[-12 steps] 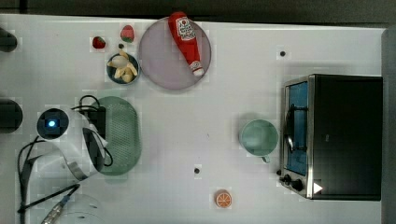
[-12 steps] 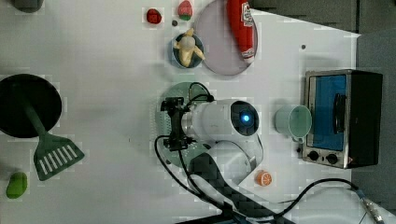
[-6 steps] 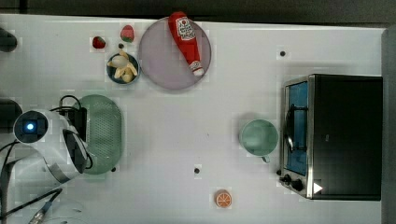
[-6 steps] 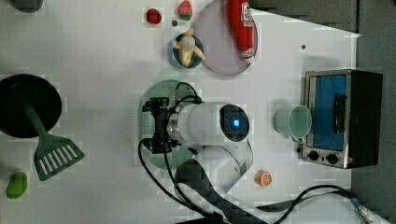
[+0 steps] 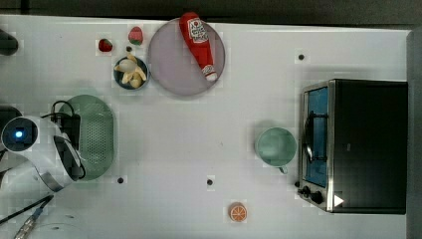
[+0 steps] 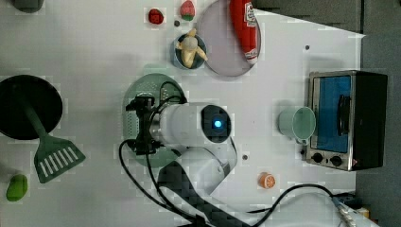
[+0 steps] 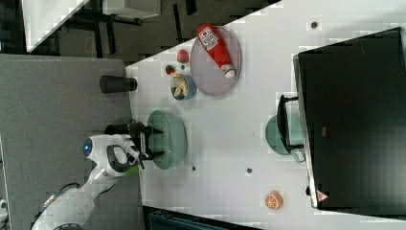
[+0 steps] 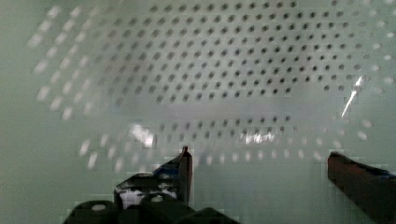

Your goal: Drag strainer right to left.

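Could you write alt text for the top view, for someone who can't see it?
A white robot arm's open gripper sits over a pale sage-green perforated oval strainer near the top view's left edge of a white table. A round lilac plate holds a red ketchup bottle; a green cup stands beside a toaster oven.

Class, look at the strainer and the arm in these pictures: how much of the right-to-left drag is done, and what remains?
Mostly done: the strainer lies near the top view's left end of the table, far from the cup and the oven. In hand: the open gripper sits inside the strainer, over its perforated bottom. Left: probably a short last stretch, if any, then lifting the gripper out.
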Available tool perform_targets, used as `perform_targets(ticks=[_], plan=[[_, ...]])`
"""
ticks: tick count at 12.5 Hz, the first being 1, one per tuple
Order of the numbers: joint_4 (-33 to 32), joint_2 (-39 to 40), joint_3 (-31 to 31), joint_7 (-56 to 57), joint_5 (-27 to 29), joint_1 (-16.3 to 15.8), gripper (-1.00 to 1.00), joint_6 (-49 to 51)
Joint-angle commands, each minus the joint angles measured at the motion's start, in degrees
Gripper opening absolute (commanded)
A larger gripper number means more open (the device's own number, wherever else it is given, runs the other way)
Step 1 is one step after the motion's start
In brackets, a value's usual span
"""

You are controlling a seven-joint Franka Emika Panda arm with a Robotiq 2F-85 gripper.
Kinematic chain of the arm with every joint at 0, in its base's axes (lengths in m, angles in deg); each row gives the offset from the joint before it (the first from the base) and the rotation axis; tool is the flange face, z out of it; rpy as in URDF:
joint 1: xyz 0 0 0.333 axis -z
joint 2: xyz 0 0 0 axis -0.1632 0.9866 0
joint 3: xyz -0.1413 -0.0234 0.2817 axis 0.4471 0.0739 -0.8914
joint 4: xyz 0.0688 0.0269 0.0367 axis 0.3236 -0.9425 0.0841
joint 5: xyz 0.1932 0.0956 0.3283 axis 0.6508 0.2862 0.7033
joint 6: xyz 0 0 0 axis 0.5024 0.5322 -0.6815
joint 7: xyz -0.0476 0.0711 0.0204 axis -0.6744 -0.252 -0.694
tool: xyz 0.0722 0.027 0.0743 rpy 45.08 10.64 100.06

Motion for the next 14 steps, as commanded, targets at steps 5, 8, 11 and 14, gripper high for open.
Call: perform_targets(ticks=[5, 8, 11, 14], plan=[[0.17, -12.21, 8.06, 18.53, -2.75, -1.20, 1.00, 17.68], [0.49, -23.30, 16.99, 31.82, -4.55, -0.51, 1.00, 29.04], [0.46, -34.20, 26.66, 45.09, -11.15, -0.01, 1.00, 40.96], [0.35, -43.40, 34.70, 61.07, -19.96, 0.47, 1.00, 49.33]])
